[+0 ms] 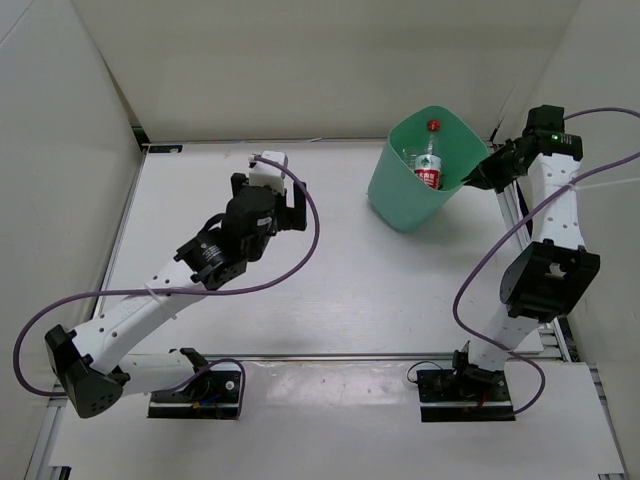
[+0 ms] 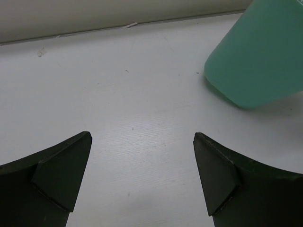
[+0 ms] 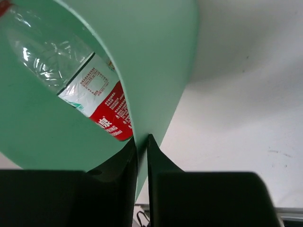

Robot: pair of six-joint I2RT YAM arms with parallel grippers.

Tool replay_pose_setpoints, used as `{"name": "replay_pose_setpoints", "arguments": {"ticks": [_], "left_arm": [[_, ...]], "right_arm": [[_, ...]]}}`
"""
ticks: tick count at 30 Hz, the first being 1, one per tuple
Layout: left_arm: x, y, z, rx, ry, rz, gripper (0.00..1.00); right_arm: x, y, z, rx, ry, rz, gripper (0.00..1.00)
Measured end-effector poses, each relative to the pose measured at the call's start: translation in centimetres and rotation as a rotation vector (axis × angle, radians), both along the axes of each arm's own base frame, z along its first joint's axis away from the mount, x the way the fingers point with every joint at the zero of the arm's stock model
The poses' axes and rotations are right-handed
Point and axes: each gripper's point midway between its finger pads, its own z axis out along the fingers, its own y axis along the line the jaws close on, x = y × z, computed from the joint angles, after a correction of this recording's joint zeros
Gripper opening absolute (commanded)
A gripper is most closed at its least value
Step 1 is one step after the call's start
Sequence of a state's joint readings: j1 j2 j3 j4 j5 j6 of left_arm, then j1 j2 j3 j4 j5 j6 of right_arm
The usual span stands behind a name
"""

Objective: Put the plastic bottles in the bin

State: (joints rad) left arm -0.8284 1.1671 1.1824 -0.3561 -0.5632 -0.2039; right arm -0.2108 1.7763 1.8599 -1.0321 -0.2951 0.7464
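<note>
The mint-green bin (image 1: pixel 400 195) sits at the table's far right, tilted toward the right arm. Inside it lies a clear bottle with a red cap and red-white label (image 1: pixel 429 165), also seen in the right wrist view (image 3: pixel 97 101). Another clear bottle is partly visible beside it. My right gripper (image 1: pixel 474 181) is shut on the bin's right rim (image 3: pixel 156 85), one finger inside the wall and one outside. My left gripper (image 1: pixel 285 208) is open and empty over bare table (image 2: pixel 142 142), left of the bin (image 2: pixel 260 56).
White walls enclose the table on the left, back and right. The table's back edge (image 1: pixel 250 143) runs behind the left gripper. Purple cables loop beside both arms.
</note>
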Motion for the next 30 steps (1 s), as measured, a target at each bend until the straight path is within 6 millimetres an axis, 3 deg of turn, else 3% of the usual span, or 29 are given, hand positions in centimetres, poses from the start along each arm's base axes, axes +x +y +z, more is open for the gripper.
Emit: {"name": "replay_pose_setpoints", "arguments": {"ticks": [5,14,17,22,25,30], "left_arm": [[-0.5,0.6,0.4,-0.013,-0.003,0.008,1.0],[-1.8,2.2,1.8,-0.068,-0.019,0.029,1.0],[-2.5,2.8,2.2,-0.097,-0.023,0.036,1.0],[-3.5,3.9,2.5,-0.134,-0.011,0.052,1.0],[-4.1,4.4,2.1,-0.137,0.018,0.061,1.0],[-4.5,4.9,2.0,-0.156,0.11,0.128,1.0]], "right_arm": [[-2.8,1.0,0.3,0.016,0.027,-0.008,0.06],[-10.2,1.2,4.2,-0.06,0.011,-0.049,0.06],[-12.6,1.3,3.8,-0.079,0.023,-0.046,0.06],[-16.1,1.9,1.1,-0.082,0.104,-0.029,0.11],[-16.9,2.1,0.3,-0.081,0.131,-0.01,0.12],[-16.7,2.0,0.5,-0.089,0.109,0.002,0.29]]}}
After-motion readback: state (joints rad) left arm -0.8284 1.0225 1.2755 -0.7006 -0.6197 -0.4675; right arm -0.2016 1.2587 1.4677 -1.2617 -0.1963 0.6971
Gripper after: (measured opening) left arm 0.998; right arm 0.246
